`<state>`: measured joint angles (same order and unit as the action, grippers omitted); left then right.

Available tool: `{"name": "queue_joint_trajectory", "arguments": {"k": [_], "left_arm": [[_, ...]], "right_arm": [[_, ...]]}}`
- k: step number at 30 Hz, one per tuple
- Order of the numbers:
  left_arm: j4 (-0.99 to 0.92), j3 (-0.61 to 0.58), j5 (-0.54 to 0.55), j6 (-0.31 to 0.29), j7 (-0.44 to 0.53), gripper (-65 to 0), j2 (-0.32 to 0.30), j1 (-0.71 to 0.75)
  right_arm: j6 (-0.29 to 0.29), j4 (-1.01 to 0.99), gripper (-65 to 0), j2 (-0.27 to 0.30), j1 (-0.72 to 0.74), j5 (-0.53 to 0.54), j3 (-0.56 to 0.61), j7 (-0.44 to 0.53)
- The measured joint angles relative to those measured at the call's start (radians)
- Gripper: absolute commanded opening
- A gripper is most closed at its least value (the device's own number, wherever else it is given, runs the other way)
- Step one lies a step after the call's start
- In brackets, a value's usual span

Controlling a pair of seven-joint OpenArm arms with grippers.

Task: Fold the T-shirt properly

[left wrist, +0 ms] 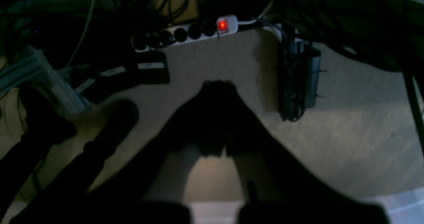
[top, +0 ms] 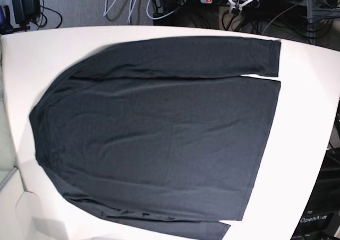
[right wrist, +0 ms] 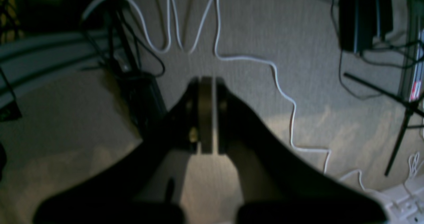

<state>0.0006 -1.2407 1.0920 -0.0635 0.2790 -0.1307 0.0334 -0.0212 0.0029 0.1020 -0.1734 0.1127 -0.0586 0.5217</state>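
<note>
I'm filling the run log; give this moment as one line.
T-shirt: flat on table, unfolded | left gripper: shut, empty, over floor | right gripper: shut, empty, over floor | folding: not begun

Left hand (left wrist: pixel 217 84), right hand (right wrist: pixel 208 81) closed

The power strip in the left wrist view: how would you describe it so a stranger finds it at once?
Look at the beige floor beyond the dark shut left gripper. Along its far edge lies a white power strip, angled, with round dark sockets. Its glowing red switch sets it apart from the black cables around it.
</note>
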Motion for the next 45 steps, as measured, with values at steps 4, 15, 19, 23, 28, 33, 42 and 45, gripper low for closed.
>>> {"name": "queue_joint_trajectory", "arguments": {"k": [4,15,19,23,28,33,42,45], "left_arm": [[0.0,0.0,0.0,0.0,0.048,-65.0,0.0,0.005],[0.0,0.003,0.001,0.0,0.27,-65.0,-0.005,0.101],[0.0,0.003,0.004,0.0,0.391,-65.0,-0.009,0.151],[0.001,0.007,0.004,-0.006,0.518,-65.0,-0.025,0.209],[0.0,0.009,0.011,0.005,0.666,-65.0,-0.038,0.265],[0.002,0.101,0.0,-0.003,0.767,-65.0,-0.052,0.304],[0.001,0.103,-0.004,0.0,0.961,-65.0,-0.077,0.396],[0.002,0.108,-0.004,-0.055,1.012,-65.0,-0.083,0.417]], "right_arm": [[0.0,-0.002,-64.7,0.0,-0.026,0.0,0.0,0.031],[0.0,-0.001,-64.7,-0.003,-0.109,0.0,0.0,0.263],[0.0,0.0,-64.7,-0.022,-0.153,-0.001,0.0,0.387],[0.0,0.001,-64.7,-0.025,-0.198,0.0,0.0,0.507],[0.0,0.001,-64.7,-0.037,-0.256,0.0,0.0,0.644],[0.0,0.001,-64.7,-0.039,-0.293,0.0,0.0,0.74],[0.0,0.002,-64.7,-0.039,-0.357,0.0,0.0,0.823],[0.0,0.002,-64.7,-0.039,-0.357,0.0,0.0,0.823]]}}
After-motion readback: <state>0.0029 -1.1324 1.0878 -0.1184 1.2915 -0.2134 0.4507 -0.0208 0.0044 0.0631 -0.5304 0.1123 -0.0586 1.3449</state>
